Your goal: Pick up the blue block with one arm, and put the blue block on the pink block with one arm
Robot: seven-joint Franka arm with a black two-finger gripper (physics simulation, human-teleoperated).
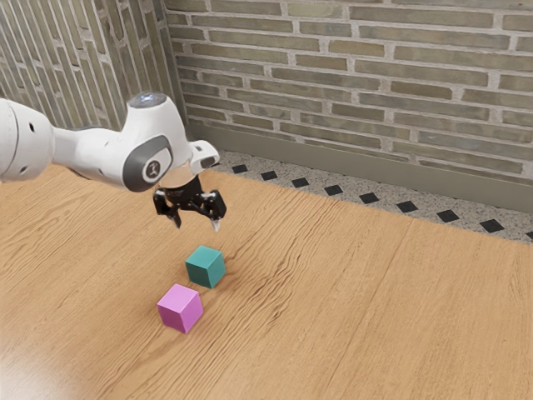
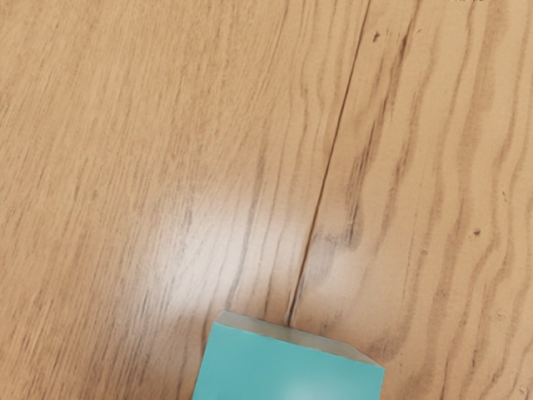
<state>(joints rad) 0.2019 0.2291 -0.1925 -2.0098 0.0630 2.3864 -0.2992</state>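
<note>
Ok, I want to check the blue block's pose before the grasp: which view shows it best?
The exterior view: the blue block shows whole, three faces visible, near the pink block, with the open gripper above it. In the wrist view the block is cut off, part of its top face visible.

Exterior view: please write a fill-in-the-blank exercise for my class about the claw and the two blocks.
1. The claw hangs above the table with its fingers ____.
2. The blue block rests on the table, whose top is made of ____.
3. On top of the pink block lies ____.
4. The wall behind the table is built of ____.
Missing words: open; wood; nothing; bricks.
</note>
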